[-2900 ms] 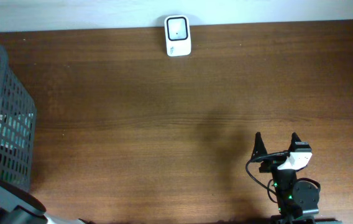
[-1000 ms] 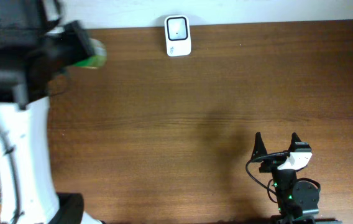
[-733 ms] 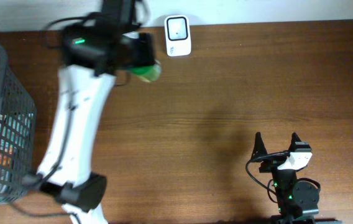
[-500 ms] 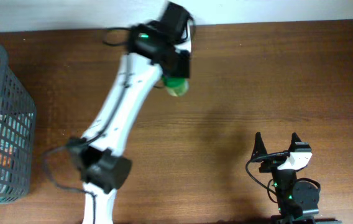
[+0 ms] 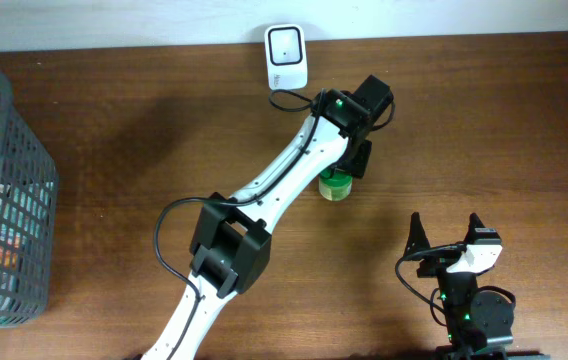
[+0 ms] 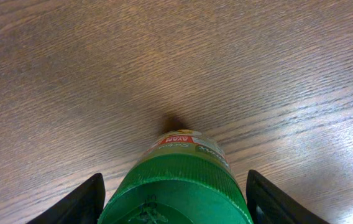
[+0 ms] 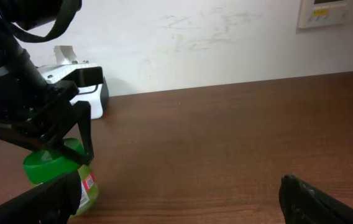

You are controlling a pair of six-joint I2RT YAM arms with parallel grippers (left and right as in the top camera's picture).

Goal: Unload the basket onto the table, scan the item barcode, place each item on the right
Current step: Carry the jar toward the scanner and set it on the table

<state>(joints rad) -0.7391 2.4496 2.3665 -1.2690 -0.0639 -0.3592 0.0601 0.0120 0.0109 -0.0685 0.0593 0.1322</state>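
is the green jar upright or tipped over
Upright. In the right wrist view the green jar stands lid-up, the left gripper around its lid.

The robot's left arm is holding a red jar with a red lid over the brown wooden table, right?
Not quite: the jar and its ribbed lid are green, not red; only a label strip is red. The left wrist view shows this best. The left gripper does hold it over the brown wooden table.
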